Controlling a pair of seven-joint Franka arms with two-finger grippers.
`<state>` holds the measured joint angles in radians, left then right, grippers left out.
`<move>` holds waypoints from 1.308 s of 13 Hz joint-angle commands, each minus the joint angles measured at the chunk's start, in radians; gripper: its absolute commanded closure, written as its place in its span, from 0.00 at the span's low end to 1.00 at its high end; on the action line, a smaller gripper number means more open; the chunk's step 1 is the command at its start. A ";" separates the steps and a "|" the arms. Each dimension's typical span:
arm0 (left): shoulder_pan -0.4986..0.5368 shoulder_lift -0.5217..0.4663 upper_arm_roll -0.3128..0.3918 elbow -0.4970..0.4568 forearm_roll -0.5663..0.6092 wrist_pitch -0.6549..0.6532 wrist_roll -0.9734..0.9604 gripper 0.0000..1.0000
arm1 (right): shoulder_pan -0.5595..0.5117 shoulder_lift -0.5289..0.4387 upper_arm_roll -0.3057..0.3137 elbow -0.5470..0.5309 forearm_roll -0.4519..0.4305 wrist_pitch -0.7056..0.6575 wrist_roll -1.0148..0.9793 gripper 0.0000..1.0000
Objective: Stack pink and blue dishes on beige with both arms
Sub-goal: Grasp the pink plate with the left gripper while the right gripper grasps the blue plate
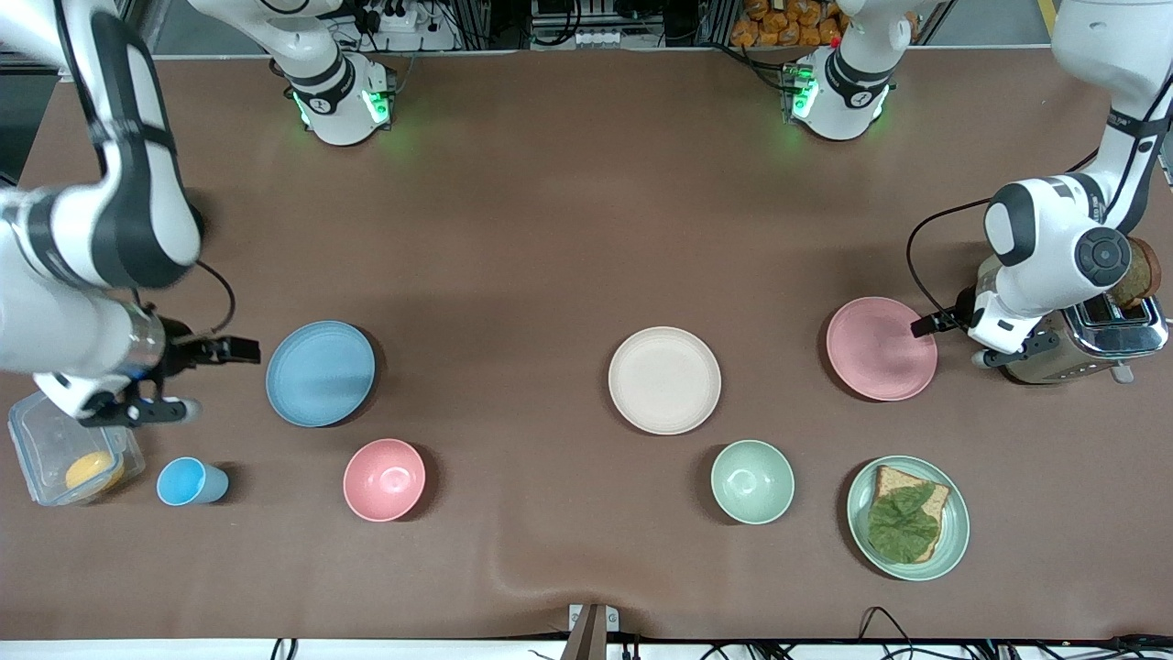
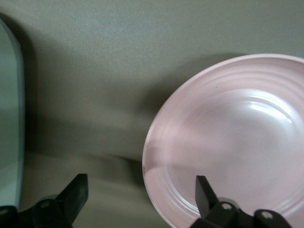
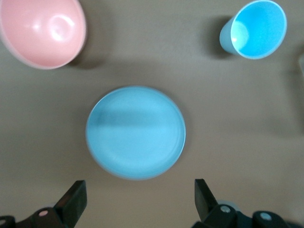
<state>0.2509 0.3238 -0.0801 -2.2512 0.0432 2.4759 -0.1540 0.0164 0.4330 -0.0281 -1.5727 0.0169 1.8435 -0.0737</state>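
Clear box holds a yellow lump at the table edge; left gripper and right gripper — jaws wide, empty.

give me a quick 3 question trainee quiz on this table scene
1. True or false: a plate already lies on the beige plate.
2. Which plate is the left gripper at: A pink plate, B blue plate, C green plate?
3. What lies on the green plate?

Key: 1 false, it is bare. 2 A, jaws open at its rim; the right gripper is open beside the blue plate. 3 Bread with a leaf.
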 commanded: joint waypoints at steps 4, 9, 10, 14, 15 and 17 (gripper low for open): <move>0.010 0.046 -0.007 0.019 -0.012 0.026 -0.002 0.41 | -0.087 0.045 0.008 -0.269 0.006 0.382 -0.037 0.00; 0.008 0.049 -0.007 0.021 -0.012 0.026 -0.004 1.00 | -0.093 0.147 0.010 -0.299 0.023 0.424 -0.050 0.00; 0.008 0.046 -0.007 0.021 -0.012 0.026 -0.004 1.00 | -0.098 0.171 0.010 -0.299 0.025 0.425 -0.057 0.00; 0.031 -0.072 -0.015 0.042 -0.011 -0.055 0.042 1.00 | -0.090 0.182 0.014 -0.299 0.025 0.424 -0.057 1.00; 0.031 -0.107 -0.026 0.085 -0.022 -0.168 0.045 1.00 | -0.090 0.181 0.019 -0.297 0.025 0.422 -0.058 1.00; 0.031 -0.181 -0.036 0.172 -0.035 -0.378 0.047 1.00 | -0.089 0.173 0.019 -0.297 0.025 0.422 -0.086 1.00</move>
<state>0.2700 0.2319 -0.0940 -2.1376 0.0417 2.2656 -0.1343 -0.0649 0.6059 -0.0233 -1.8670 0.0228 2.2626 -0.1205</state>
